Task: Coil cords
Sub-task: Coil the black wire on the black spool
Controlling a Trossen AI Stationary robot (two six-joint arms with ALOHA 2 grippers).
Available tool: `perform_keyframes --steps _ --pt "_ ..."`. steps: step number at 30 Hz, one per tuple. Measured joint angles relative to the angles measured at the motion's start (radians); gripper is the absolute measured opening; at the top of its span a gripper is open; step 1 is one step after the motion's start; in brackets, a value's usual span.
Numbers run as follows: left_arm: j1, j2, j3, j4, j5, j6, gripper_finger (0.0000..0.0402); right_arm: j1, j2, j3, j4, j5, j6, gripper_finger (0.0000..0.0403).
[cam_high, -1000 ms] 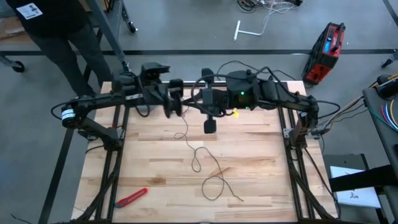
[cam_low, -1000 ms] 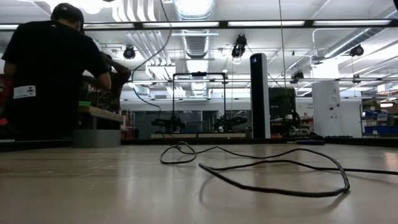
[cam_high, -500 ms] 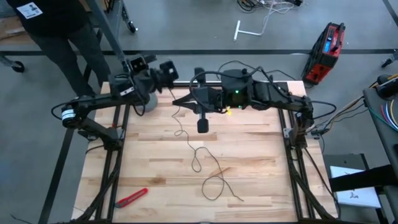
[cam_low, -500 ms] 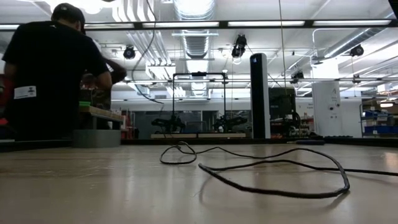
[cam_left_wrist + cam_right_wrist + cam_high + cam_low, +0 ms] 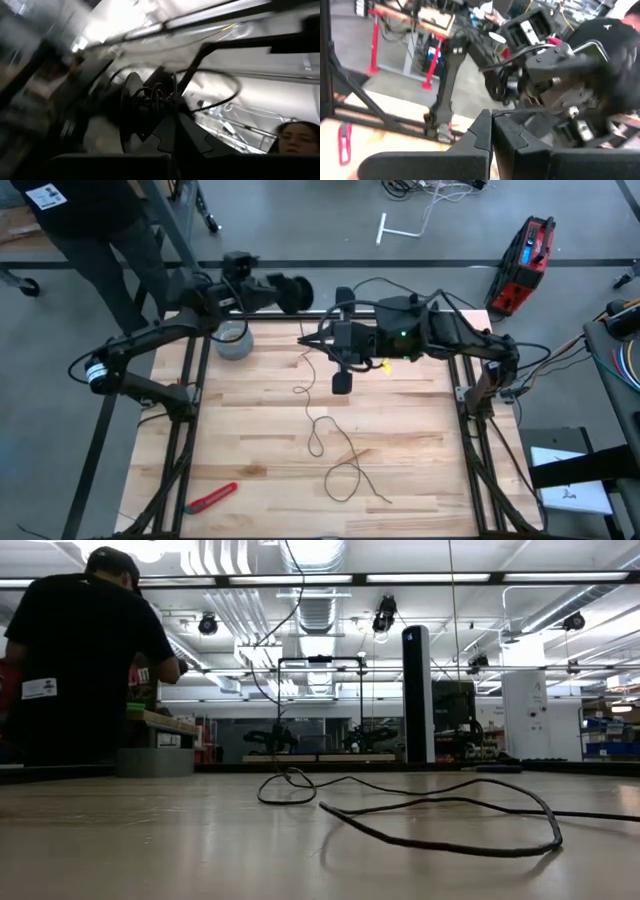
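Left gripper [image 5: 300, 292] holds the reel [image 5: 145, 112] raised past the table's far edge, fingers clamped on it; right gripper [image 5: 305, 342] pinches the cord [image 5: 318, 442], which trails in loose loops across the table [image 5: 230, 440]. Thin and limp, the cord will likely kink and slip, so grip it close to the reel.

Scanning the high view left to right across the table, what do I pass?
Red-handled tool → grey tape roll → left gripper holding the reel → cord loops → right gripper.

1 cord [image 5: 318, 435], 1 reel [image 5: 293, 293], 1 tape roll [image 5: 234, 341], 1 red cutter [image 5: 211, 497], 2 people [image 5: 90, 220]
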Motion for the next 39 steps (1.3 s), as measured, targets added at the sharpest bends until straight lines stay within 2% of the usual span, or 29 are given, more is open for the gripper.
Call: perform_keyframes --steps 4,8,13,20,22,26,30,35,39 --pt "0.013 -0.013 0.0 -0.202 0.161 -0.07 0.0 0.011 -0.021 0.0 -0.043 0.043 -0.012 0.0" --pt "0.007 -0.014 0.004 -0.204 0.316 -0.145 0.0 0.011 -0.035 0.001 -0.065 0.047 -0.023 0.0" --pt "-0.025 -0.018 0.014 -0.131 0.401 -0.208 0.0 0.008 -0.036 0.001 -0.064 0.052 -0.08 0.0" --pt "-0.105 -0.017 0.026 -0.09 0.397 -0.227 0.0 -0.026 -0.003 0.002 0.033 0.042 -0.136 0.0" --pt "-0.127 -0.016 0.025 -0.09 0.392 -0.228 0.0 -0.036 0.006 0.002 0.067 0.01 -0.15 0.0" --pt "-0.171 -0.016 0.02 -0.07 0.318 -0.218 0.0 -0.048 0.006 0.002 0.129 -0.029 -0.156 0.0" --pt "-0.2 -0.016 0.026 -0.029 0.302 -0.225 0.0 -0.061 0.023 0.003 0.171 -0.045 -0.115 0.0001" --pt "-0.22 -0.015 0.046 -0.005 0.294 -0.221 0.0 -0.101 0.039 0.004 0.156 -0.224 0.094 0.0035" --pt "-0.226 -0.016 0.073 0.019 0.237 -0.175 0.0 -0.151 0.069 0.003 0.159 -0.454 0.317 0.0075"
